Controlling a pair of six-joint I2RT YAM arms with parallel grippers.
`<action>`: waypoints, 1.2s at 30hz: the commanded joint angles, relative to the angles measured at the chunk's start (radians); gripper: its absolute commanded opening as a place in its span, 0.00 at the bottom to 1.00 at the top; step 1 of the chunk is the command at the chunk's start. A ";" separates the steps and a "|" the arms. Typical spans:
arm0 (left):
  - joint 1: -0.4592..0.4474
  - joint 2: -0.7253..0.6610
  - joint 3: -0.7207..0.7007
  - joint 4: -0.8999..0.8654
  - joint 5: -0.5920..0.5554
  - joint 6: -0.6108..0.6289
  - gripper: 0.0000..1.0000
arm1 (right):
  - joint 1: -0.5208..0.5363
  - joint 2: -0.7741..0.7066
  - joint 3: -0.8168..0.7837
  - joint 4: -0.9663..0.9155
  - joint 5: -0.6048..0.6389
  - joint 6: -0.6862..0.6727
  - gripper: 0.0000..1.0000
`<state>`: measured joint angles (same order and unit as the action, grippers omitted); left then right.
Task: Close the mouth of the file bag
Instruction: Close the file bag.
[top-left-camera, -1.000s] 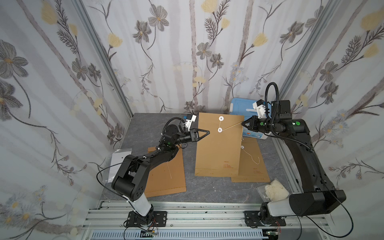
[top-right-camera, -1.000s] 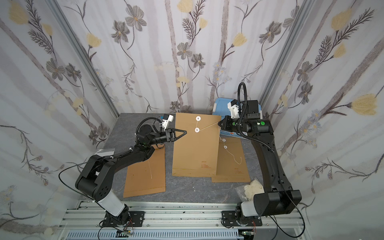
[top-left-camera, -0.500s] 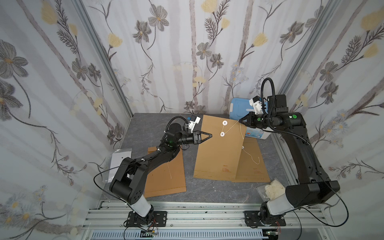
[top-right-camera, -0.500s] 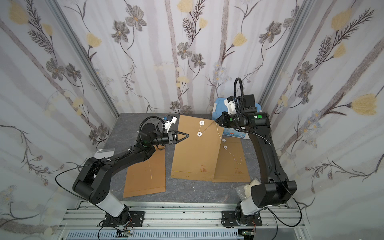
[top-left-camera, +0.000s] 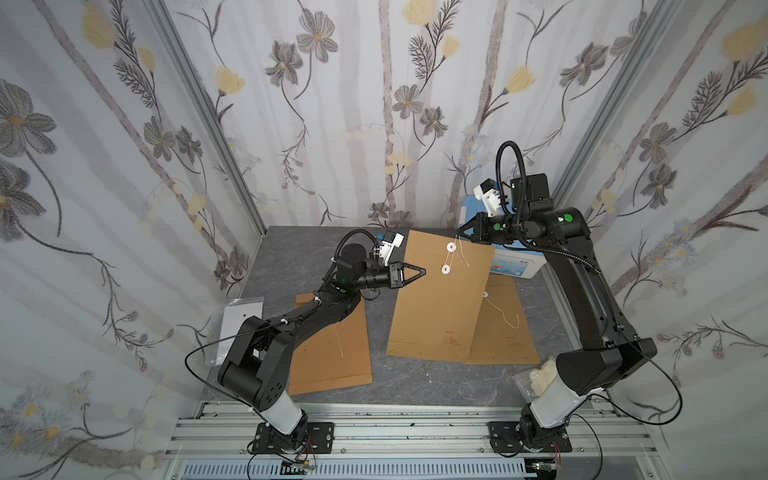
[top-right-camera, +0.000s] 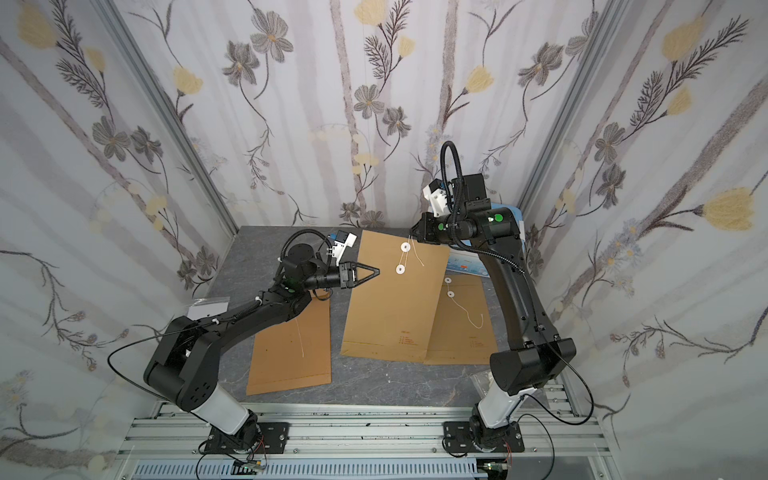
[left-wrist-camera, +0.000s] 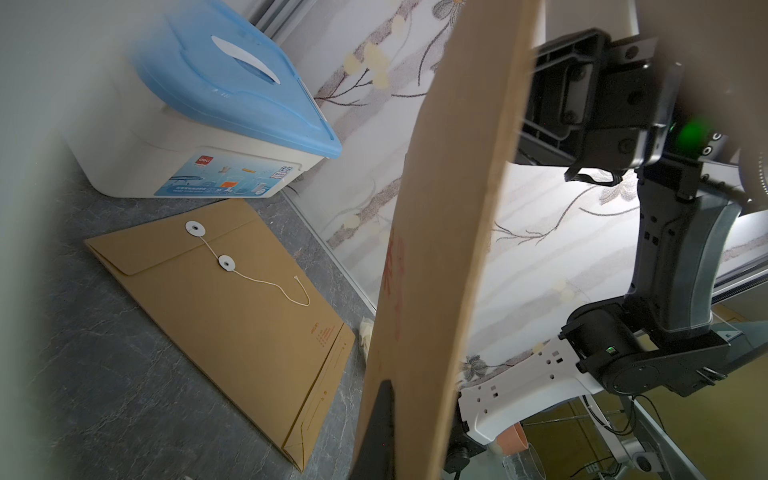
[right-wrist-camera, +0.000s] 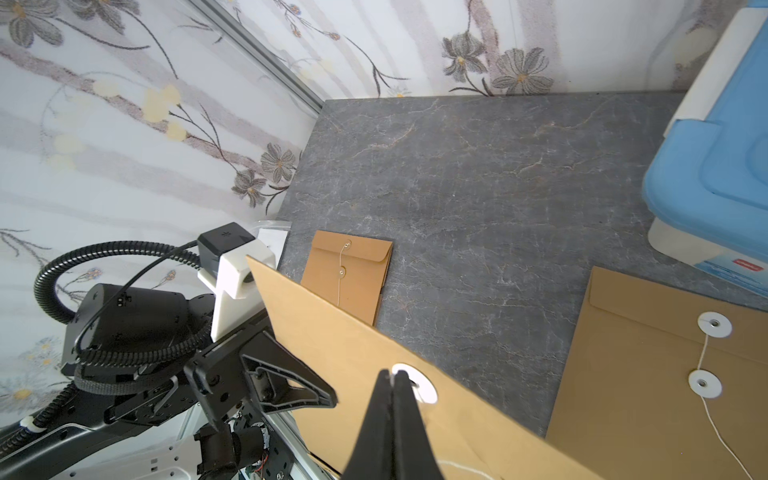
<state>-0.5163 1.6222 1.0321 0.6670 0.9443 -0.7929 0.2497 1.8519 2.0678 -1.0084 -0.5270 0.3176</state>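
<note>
On the grey marbled tabletop (top-left-camera: 299, 249), only the near short edge of the large brown kraft-paper file bag (top-left-camera: 436, 316) is rested. Its mouth end is raised and tipped, so the flap and its closure are presented clear of the surface.

The bag is steadied at its left long edge by the left gripper (top-left-camera: 422, 272). Its black fingers (left-wrist-camera: 380, 415) are pressed together on the paper, which is seen edge-on in the left wrist view. This hold is judged to stop the bag from swinging while the cord is worked.

At the raised end, the right gripper (top-left-camera: 460, 235) is set with its tips pinched on the thin white string (top-left-camera: 462, 255), just beside the upper round white washer (top-left-camera: 451, 248). A short tail is left hanging. A run of string is seen between that washer and the lower round white washer (top-left-camera: 445, 270), but the number of turns cannot be told, so the winding is judged unfinished.
</note>
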 joint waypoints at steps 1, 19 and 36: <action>-0.002 0.004 0.014 0.011 0.006 0.006 0.00 | 0.019 0.024 0.035 -0.004 0.008 0.007 0.00; -0.019 0.016 0.035 -0.006 -0.018 0.007 0.00 | 0.148 0.098 0.085 0.001 0.007 0.040 0.00; -0.017 0.024 0.009 0.080 -0.084 -0.051 0.00 | 0.231 -0.012 -0.186 0.182 0.012 0.135 0.00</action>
<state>-0.5354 1.6447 1.0424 0.6720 0.8665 -0.8249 0.4824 1.8587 1.9110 -0.9237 -0.5098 0.4179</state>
